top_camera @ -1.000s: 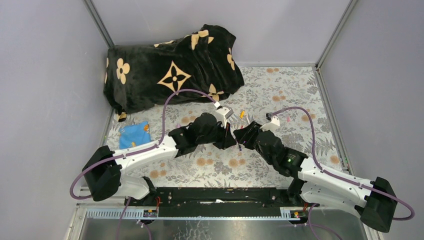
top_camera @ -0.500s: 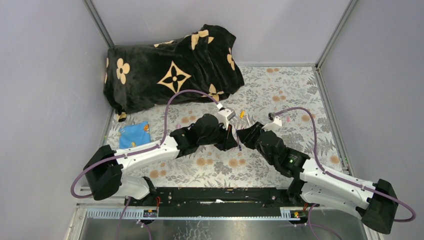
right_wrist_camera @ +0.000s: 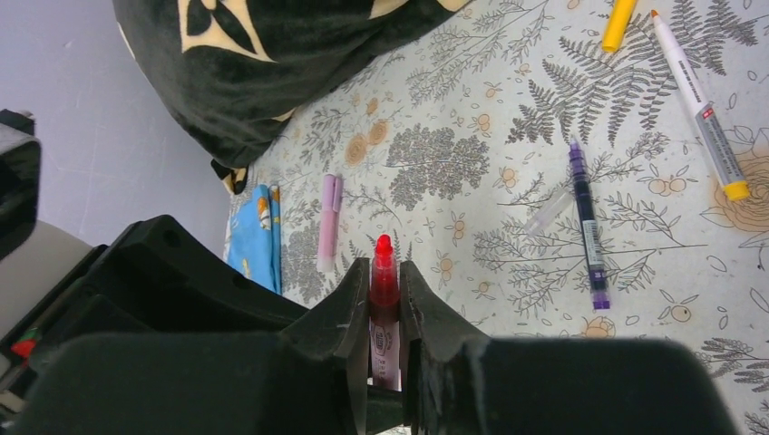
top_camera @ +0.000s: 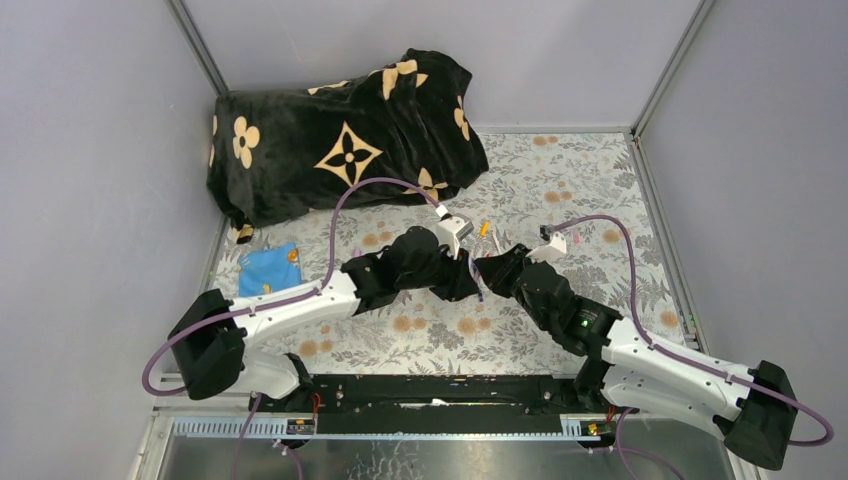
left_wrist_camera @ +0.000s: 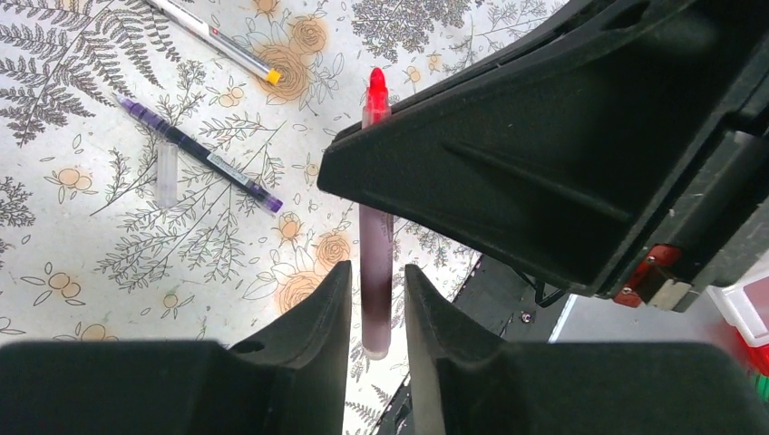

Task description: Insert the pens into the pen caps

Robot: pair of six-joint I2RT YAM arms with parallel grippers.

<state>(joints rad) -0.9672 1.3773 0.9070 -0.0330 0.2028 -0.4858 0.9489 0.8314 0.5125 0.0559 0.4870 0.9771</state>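
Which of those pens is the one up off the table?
The red pen: it is clamped between the right gripper's fingers. The purple pen and the white pen lie flat on the floral table.

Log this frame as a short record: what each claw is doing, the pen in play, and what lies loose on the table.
right claw: shut on the red pen, just below its tip
left claw: slightly open, narrow gap either side of the same pen's barrel
red pen tip: bare, no cap on
loose on table: purple pen, clear cap beside it, white pen, orange-yellow cap, lilac cap
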